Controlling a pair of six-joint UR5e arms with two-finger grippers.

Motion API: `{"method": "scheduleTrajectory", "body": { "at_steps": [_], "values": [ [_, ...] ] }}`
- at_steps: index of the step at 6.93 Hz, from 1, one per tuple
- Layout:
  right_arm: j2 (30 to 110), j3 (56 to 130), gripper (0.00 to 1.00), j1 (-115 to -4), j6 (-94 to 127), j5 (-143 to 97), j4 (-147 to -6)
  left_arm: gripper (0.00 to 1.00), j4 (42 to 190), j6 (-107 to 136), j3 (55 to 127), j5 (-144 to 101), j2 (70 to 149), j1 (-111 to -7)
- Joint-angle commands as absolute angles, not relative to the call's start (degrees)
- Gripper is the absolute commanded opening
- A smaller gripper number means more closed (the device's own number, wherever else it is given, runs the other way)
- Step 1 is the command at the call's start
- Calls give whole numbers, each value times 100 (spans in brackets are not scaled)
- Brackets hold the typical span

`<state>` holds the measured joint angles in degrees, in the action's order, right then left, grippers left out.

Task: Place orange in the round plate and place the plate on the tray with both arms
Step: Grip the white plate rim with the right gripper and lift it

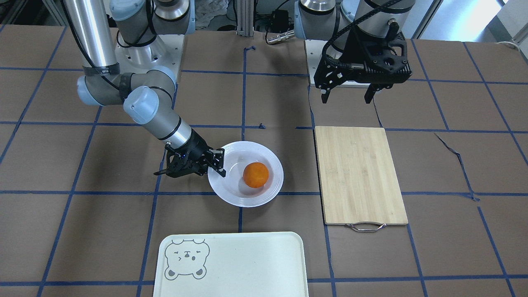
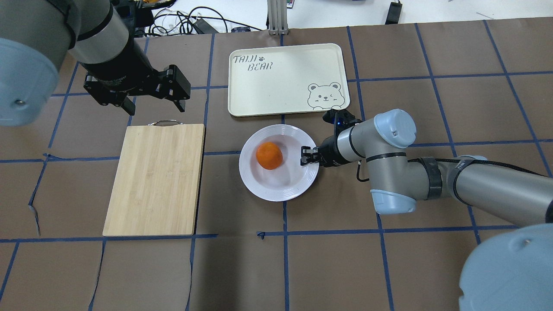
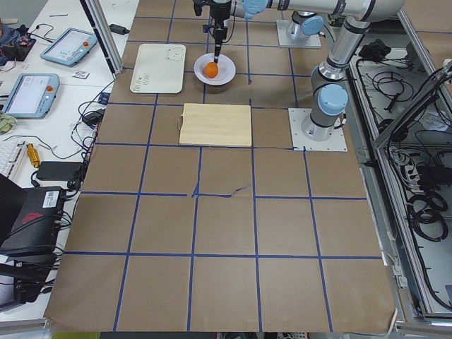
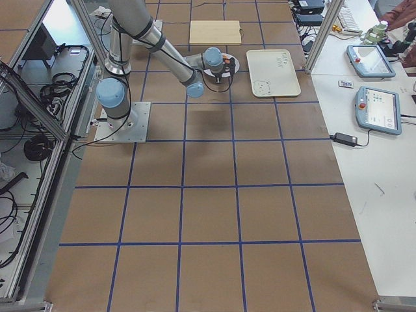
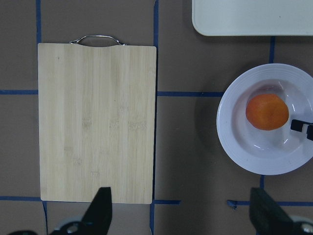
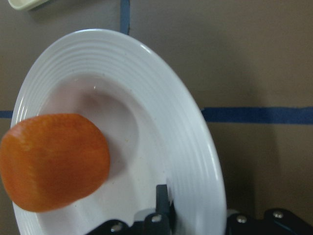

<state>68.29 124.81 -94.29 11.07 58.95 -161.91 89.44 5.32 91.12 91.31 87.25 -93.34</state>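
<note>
The orange [image 1: 255,175] [image 2: 269,156] lies in the well of the round plate [image 1: 231,194] [image 2: 276,190], which sits flat on the table. My right gripper [image 1: 218,163] [image 2: 309,156] is shut on the plate's rim on the side away from the cutting board. In the right wrist view one finger [image 6: 163,200] rests on the inside of the rim, and the other is hidden under the outer edge. My left gripper [image 1: 346,99] [image 2: 155,108] hangs open and empty, high above the table, roughly over the board. The cream tray [image 1: 247,264] [image 2: 276,90] lies just past the plate.
A bamboo cutting board [image 1: 359,173] [image 2: 155,177] with a metal handle lies beside the plate, on my left side. The brown table covering [image 2: 345,259] is marked with blue tape lines. Cables and tablets sit off the table's far edge.
</note>
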Motion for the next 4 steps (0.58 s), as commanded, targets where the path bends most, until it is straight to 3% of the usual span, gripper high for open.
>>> {"method": "scheduleTrajectory", "body": {
  "at_steps": [1,4],
  "values": [
    [6969,12192,14,-9413,1658,5549,-16304,100,8947,519,9140,9123,8693,-9325],
    [6875,11430,14,-9308,2342,5563,-16260,100,8956,484,9176,9158,8648,-9325]
  ]
}}
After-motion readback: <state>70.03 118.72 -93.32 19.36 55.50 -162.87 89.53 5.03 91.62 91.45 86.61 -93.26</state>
